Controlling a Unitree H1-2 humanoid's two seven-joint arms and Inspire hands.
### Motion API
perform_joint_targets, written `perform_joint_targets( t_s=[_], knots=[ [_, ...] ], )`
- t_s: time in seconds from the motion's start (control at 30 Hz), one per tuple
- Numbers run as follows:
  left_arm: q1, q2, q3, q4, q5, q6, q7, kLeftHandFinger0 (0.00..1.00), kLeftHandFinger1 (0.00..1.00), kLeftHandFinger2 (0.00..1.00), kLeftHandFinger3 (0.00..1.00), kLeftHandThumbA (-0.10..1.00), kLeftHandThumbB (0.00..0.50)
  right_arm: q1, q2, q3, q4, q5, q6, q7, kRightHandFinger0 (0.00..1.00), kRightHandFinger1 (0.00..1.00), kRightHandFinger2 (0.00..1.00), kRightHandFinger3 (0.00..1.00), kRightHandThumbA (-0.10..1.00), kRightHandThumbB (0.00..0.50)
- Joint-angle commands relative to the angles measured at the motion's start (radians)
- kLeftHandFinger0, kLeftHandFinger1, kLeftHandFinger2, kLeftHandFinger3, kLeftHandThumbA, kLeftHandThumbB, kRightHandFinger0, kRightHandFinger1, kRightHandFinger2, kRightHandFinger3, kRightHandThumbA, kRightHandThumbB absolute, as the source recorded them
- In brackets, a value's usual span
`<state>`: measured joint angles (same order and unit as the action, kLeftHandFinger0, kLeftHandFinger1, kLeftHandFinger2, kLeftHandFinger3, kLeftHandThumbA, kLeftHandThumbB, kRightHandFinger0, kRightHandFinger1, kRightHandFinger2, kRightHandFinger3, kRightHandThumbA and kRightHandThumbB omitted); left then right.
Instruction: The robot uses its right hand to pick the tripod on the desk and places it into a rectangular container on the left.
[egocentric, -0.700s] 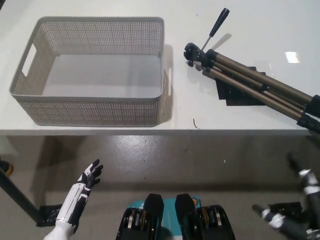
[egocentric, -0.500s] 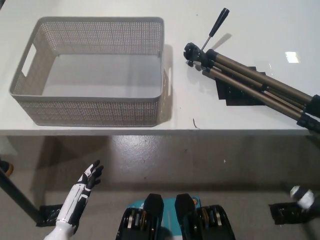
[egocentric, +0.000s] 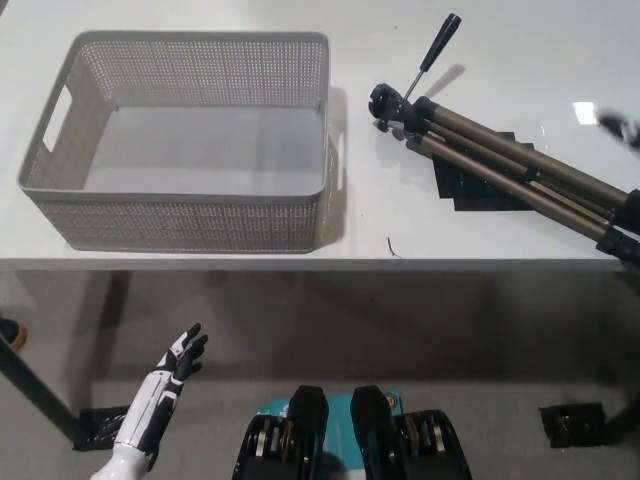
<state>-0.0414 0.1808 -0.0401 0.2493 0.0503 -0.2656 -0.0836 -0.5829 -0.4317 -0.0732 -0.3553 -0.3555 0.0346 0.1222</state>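
the right hand (egocentric: 620, 126) has jumped from the near right corner of the view, down below the counter edge, to the far right margin above the counter (egocentric: 400, 215). 0.7 s ago it showed low at the lower right with its fingers visible; half a second ago only a blurred pale tip was left there; now that low spot is bare and a small blurred black-and-pale streak sits at the right edge, just beyond the tripod's legs. so the arm has lifted and is coming in over the counter. only that smear shows, so i cannot tell whether its fingers are wide or narrow.

the tripod (egocentric: 500, 165) has not moved: it lies folded on the right side of the counter, its head and black pan handle (egocentric: 437, 44) pointing far-left, its legs running off toward the near right, partly over a black patch (egocentric: 470, 190). nothing touches it yet.

the mesh container (egocentric: 180, 215) sits on the left of the counter, same place, nothing in it, well apart from the tripod's head.

the white left hand (egocentric: 170, 375) rests low at the near left, below the counter, fingers apart and holding nothing.

in my judgement the reach has only begun; the grasp, the lift and the carry leftward are all ahead.
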Motion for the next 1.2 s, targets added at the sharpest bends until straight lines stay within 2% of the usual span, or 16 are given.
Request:
perform_joint_targets(
  t_s=[0.0,0.07,0.1,0.33,0.4,0.57,0.73,0.8,1.17],
  knots=[
    [-0.021,0.027,-0.001,-0.037,0.0,-0.041,-0.024,1.0,1.0,1.0,1.0,1.0,0.5,-0.281,-0.078,0.11,0.205,-0.155,0.256,0.165,1.0,1.0,1.0,1.0,1.0,0.482],
    [-0.02,0.027,-0.001,-0.038,0.0,-0.039,-0.025,1.0,1.0,1.0,1.0,1.0,0.5,-0.332,-0.068,0.14,0.296,-0.152,0.261,0.164,1.0,1.0,1.0,1.0,1.0,0.484],
    [-0.022,0.027,0.001,-0.032,-0.01,-0.044,-0.029,1.0,1.0,1.0,1.0,1.0,0.5,-0.368,-0.06,0.165,0.359,-0.163,0.27,0.166,1.0,1.0,1.0,1.0,1.0,0.5],
    [-0.015,0.027,-0.002,-0.04,-0.002,-0.033,-0.029,1.0,1.0,1.0,1.0,1.0,0.5,-0.508,-0.021,0.284,0.657,-0.161,0.315,0.191,1.0,1.0,1.0,1.0,1.0,0.5],
    [-0.017,0.029,-0.004,-0.036,-0.002,-0.035,-0.03,1.0,1.0,1.0,1.0,1.0,0.5,-0.537,-0.012,0.318,0.723,-0.163,0.328,0.205,1.0,1.0,1.0,1.0,1.0,0.486],
    [-0.015,0.03,-0.008,-0.026,0.005,-0.044,-0.023,1.0,1.0,1.0,1.0,1.0,0.5,-0.59,0.036,0.385,0.902,-0.15,0.307,0.212,1.0,1.0,1.0,1.0,1.0,0.5],
    [-0.008,0.032,-0.013,-0.024,0.009,-0.052,-0.023,1.0,1.0,1.0,1.0,1.0,0.5,-0.608,0.093,0.411,1.12,-0.147,0.248,0.157,1.0,1.0,1.0,1.0,1.0,0.488],
    [-0.004,0.029,-0.013,-0.026,0.01,-0.047,-0.019,1.0,1.0,1.0,1.0,1.0,0.5,-0.62,0.111,0.442,1.251,-0.168,0.209,0.128,1.0,1.0,1.0,1.0,1.0,0.5],
    [-0.002,0.032,-0.017,-0.044,0.01,-0.029,-0.026,1.0,1.0,1.0,1.0,1.0,0.5,-0.613,0.18,0.47,1.633,-0.144,0.1,0.028,1.0,1.0,1.0,1.0,1.0,0.5]
  ],
)
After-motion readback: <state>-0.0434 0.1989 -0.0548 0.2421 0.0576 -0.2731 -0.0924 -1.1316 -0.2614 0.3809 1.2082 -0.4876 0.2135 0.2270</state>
